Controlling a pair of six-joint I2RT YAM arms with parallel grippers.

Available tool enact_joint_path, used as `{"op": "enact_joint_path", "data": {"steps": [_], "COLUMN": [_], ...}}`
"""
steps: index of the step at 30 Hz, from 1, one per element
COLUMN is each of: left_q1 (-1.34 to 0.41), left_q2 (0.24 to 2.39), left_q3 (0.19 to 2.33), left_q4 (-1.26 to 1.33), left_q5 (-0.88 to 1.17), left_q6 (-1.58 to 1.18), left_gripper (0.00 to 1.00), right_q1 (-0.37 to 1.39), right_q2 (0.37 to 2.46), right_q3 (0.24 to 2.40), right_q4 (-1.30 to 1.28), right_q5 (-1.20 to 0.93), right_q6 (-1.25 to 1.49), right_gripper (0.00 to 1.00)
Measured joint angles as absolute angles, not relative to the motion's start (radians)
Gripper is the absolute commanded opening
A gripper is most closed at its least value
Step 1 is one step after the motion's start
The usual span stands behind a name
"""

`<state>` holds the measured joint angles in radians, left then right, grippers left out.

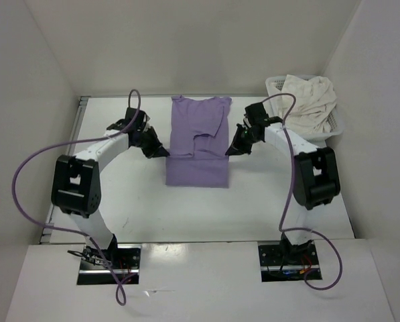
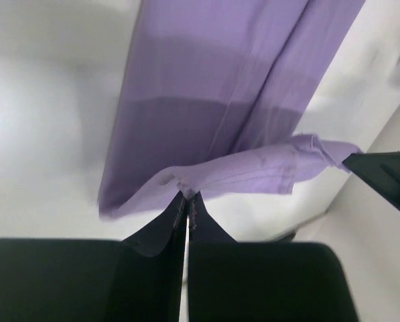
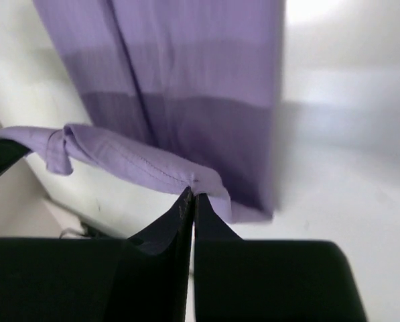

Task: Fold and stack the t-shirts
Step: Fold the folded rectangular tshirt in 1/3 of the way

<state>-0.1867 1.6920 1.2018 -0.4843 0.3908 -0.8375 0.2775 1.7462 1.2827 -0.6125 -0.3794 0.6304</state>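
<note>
Arms number two, both black and white, each trailing one of the two purple cables and standing on the white table; at the left, the left gripper has its two black fingers pressed together on the left edge of the one lavender purple cloth t-shirt, with a small pinch of fabric bunched at the tips in its wrist view.

That shirt lies in the middle of the table, between the two arms, its neck end toward the far wall and its sleeves turned in over the body; the near part is lifted, being folded over toward the far end; in both wrist views a narrow strip of the cloth stretches from one pinch to the other, wrinkled near the tips.

Right of the shirt, the right gripper mirrors the left one, its two fingers closed tight on the right edge of the same garment.

Farther right, at the far right corner of the table, stands one white plastic mesh basket; one cream white cloth t-shirt is heaped in it, crumpled and spilling over the rim, well apart from both grippers; two shirts in all are in view.
</note>
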Motion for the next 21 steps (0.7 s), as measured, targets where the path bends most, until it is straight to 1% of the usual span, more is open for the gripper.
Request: {"op": "enact_joint_path", "data": {"steps": [6,10,11,12,14,15,16,19,21], "left_q1": [-0.178,-0.167,-0.165,-0.163,-0.160,-0.158,-0.155,-0.147,-0.145], "left_q2": [1.901,2.003,2.031,2.054,2.093,2.103,2.107,2.072,2.007], "left_q3": [1.401,1.485,1.505,1.521,1.537,1.538,1.538,1.528,1.487], "left_q4": [-0.405,-0.379,-0.374,-0.369,-0.350,-0.345,-0.340,-0.315,-0.286], "left_q5": [0.342,0.319,0.315,0.313,0.308,0.307,0.304,0.301,0.300], "left_q6": [-0.842,-0.841,-0.841,-0.838,-0.838,-0.840,-0.845,-0.846,-0.851], "left_gripper": [0.02,0.11,0.19,0.25,0.34,0.40,0.51,0.54,0.50], "right_q1": [0.216,0.202,0.202,0.201,0.200,0.199,0.196,0.192,0.191], "right_q2": [1.968,2.090,2.122,2.153,2.198,2.215,2.235,2.232,2.210], "right_q3": [1.508,1.623,1.650,1.673,1.699,1.709,1.728,1.750,1.749], "right_q4": [-0.598,-0.591,-0.589,-0.588,-0.589,-0.594,-0.596,-0.604,-0.603], "right_q5": [-0.373,-0.379,-0.378,-0.377,-0.369,-0.366,-0.358,-0.350,-0.344], "right_q6": [0.570,0.556,0.553,0.551,0.552,0.551,0.547,0.545,0.540], "right_gripper": [0.01,0.01,0.01,0.08,0.19,0.29,0.40,0.49,0.51]}}
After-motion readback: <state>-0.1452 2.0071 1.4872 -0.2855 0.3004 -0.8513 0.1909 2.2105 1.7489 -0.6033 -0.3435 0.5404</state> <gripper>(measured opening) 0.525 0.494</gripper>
